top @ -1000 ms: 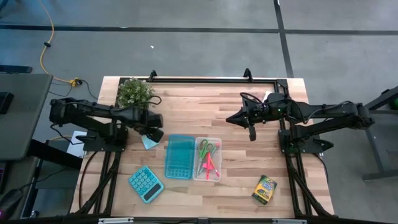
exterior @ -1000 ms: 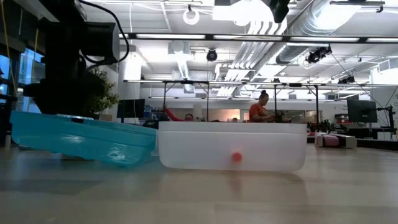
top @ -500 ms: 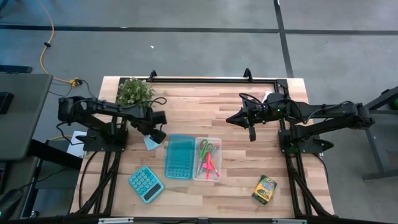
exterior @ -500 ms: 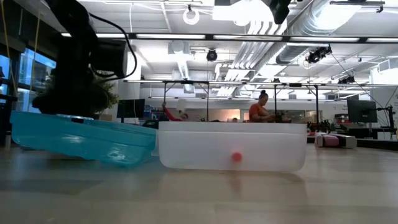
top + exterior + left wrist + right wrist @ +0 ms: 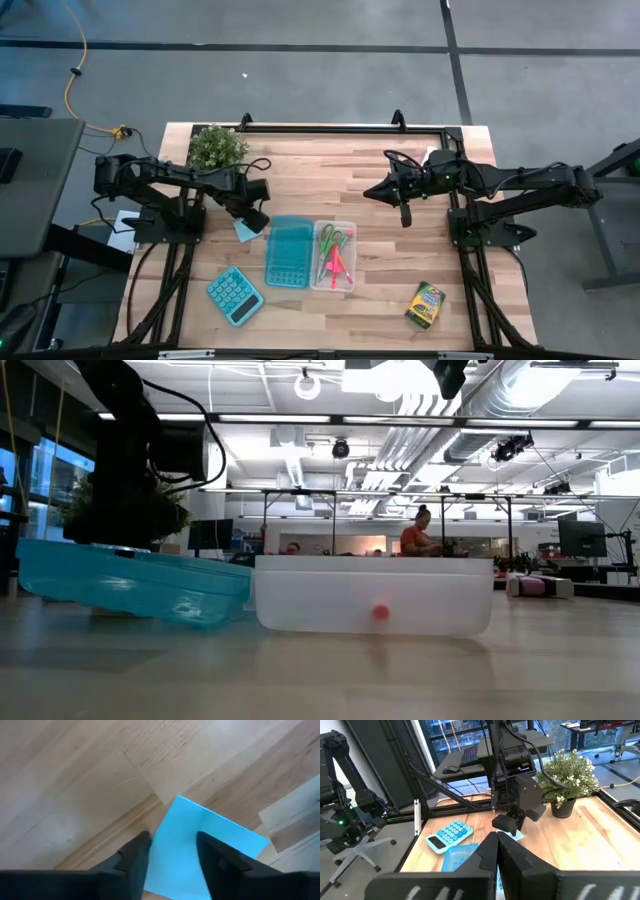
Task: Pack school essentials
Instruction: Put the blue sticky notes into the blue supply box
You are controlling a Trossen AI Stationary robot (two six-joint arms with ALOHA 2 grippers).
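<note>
Hovering low over the light-blue note pad [image 5: 202,847], the left pincer [image 5: 172,852] has its fingers apart, straddling the pad's edge on the worktop [image 5: 320,165]. Right pincer [image 5: 372,190] waits mid-air, fingers together

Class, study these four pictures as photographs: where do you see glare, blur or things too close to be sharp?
Low view: ceiling lights glare bright, and the teal lid and clear box loom large against the lens. Left wrist view: the left gripper is soft-edged over the light-blue note pad. Right wrist view: the right gripper blurs close up. High view: even light, faint shadows.
</note>
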